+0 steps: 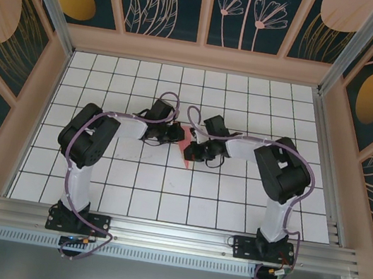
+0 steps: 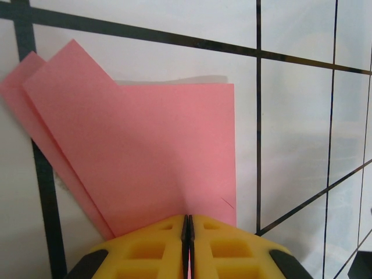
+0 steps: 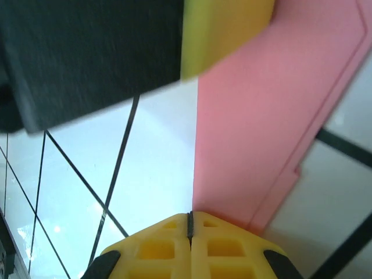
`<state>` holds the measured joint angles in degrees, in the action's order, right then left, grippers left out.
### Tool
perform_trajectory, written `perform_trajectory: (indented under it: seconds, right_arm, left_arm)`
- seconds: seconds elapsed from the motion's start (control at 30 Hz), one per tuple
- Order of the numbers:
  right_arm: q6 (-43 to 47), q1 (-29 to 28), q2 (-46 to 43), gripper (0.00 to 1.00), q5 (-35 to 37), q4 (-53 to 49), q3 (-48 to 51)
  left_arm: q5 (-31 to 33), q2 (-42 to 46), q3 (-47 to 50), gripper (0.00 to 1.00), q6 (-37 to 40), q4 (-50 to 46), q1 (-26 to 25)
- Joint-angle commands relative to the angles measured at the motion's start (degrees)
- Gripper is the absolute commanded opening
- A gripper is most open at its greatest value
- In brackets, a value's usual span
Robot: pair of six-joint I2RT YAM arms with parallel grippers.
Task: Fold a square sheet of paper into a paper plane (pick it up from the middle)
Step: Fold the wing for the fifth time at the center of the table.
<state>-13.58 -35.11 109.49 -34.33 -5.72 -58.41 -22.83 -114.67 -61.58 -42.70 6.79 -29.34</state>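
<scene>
Top external view: my left hand [image 1: 175, 135] and right hand [image 1: 196, 152] meet tip to tip over the middle of the worktop [image 1: 127, 194], with the square sheet of paper [image 1: 187, 144] between them.
Left hand: fingers pressed together on the paper's near edge; the left wrist view has pink in the slit between them.
Right hand: fingers fully together, nipping another edge of the paper, as far as I can judge.
Paper: folded in part, with two layers offset along one slanted side. Whether it rests on the grid or hangs just above it, I cannot tell.
Step in hand: mid-fold, I judge. The paper is doubled over and already a pointed dart.
Next move calls for: one hand pinning the layers while the other slides along the fold toward the tip and presses a crease.
Containers: none counted; the paper lies in nothing.
</scene>
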Motion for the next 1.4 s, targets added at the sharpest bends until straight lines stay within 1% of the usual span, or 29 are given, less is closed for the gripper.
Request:
perform_trajectory:
  seconds: [0.0,0.4,0.9,1.07,1.2,1.37]
  right_arm:
    - [1.81,-1.41,-2.07,0.0,-0.67,-5.51,2.74]
    - [0.61,-2.89,-6.29,0.0,-0.05,-5.53,9.77]
    - [0.83,-4.35,-7.75,0.0,1.1,-7.03,11.55]
    - [0.19,-4.34,-10.1,0.0,2.94,-5.81,9.47]
    - [-0.73,-4.17,-12.75,0.0,2.3,-2.77,7.15]
    - [-2.36,-4.09,-9.19,0.0,2.96,-0.78,4.11]
  left_arm:
    - [8.4,-5.82,1.29,0.13,0.4,-5.2,0.16]
    - [8.94,-6.0,1.2,0.13,-0.01,-5.47,0.21]
    - [8.88,-6.18,0.72,0.13,0.16,-5.91,0.16]
    - [8.42,-6.25,0.59,0.13,0.24,-5.9,0.15]
    - [8.11,-6.09,0.5,0.13,0.34,-5.91,0.16]
    - [7.55,-6.17,0.59,0.13,0.38,-5.82,0.16]
